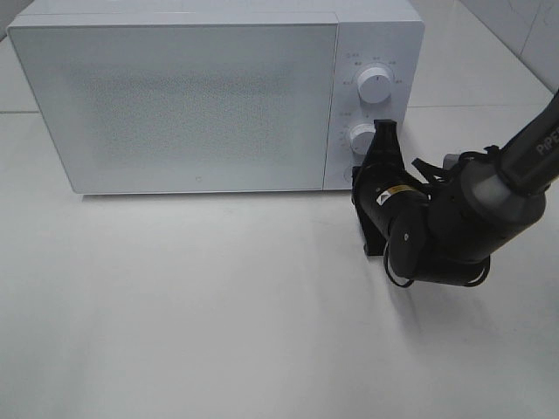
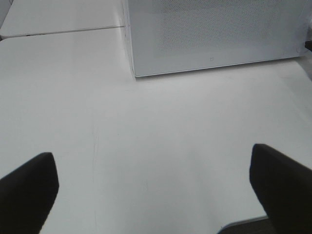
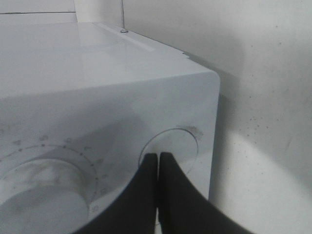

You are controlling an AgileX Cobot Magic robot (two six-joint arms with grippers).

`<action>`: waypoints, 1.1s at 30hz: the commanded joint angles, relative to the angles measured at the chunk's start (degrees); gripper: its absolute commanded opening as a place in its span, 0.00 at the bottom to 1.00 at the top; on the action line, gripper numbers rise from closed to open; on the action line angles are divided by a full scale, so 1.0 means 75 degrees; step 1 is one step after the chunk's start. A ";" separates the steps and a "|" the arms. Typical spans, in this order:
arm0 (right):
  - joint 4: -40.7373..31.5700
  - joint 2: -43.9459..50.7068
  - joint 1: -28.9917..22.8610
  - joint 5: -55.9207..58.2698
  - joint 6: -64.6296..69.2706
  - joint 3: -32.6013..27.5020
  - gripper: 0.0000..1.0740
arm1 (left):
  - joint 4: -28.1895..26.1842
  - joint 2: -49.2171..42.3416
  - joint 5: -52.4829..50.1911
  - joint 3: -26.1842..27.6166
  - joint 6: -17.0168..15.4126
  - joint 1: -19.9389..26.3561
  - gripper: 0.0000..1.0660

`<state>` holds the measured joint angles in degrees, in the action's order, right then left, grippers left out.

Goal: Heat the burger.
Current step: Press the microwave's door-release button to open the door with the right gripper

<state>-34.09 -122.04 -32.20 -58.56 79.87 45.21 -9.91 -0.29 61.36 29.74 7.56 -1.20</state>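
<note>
The burger is out of view in every frame. A white microwave (image 1: pixel 192 105) stands at the back of the table with its door closed. My right gripper (image 1: pixel 356 179) is shut, turned on its side, and its tips press against the control panel just below the lower knob (image 1: pixel 362 138). In the right wrist view the shut right gripper (image 3: pixel 158 155) meets a round button (image 3: pixel 183 141) beside that knob (image 3: pixel 44 195). My left gripper (image 2: pixel 151 156) is open and holds nothing above the bare table; it points toward the microwave (image 2: pixel 209 29).
An upper knob (image 1: pixel 375 85) sits above the lower one on the panel. The white table (image 1: pixel 218 305) spreads out in front of the microwave. A tiled wall (image 1: pixel 524 35) rises at the back right, and the right arm (image 1: pixel 489 192) reaches in from the right edge.
</note>
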 commanded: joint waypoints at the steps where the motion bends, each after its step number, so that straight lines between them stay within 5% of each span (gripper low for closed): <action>1: 0.0031 -0.0130 0.0023 -0.0008 0.0069 0.0145 0.00 | -0.0084 -0.0130 -0.0015 -0.0015 -0.0061 0.0023 0.94; 19: -0.0306 -0.0451 0.0023 -0.0107 -0.0138 0.0718 0.00 | -0.0084 -0.0130 -0.0015 -0.0015 -0.0061 0.0023 0.94; 33: -0.0374 -0.0451 0.0023 -0.1665 -0.0237 0.1474 0.00 | -0.0084 -0.0130 -0.0015 -0.0015 -0.0061 0.0023 0.94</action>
<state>-41.60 -126.22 -33.35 -59.93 78.38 51.74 -9.91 -0.29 61.36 29.74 7.56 -1.20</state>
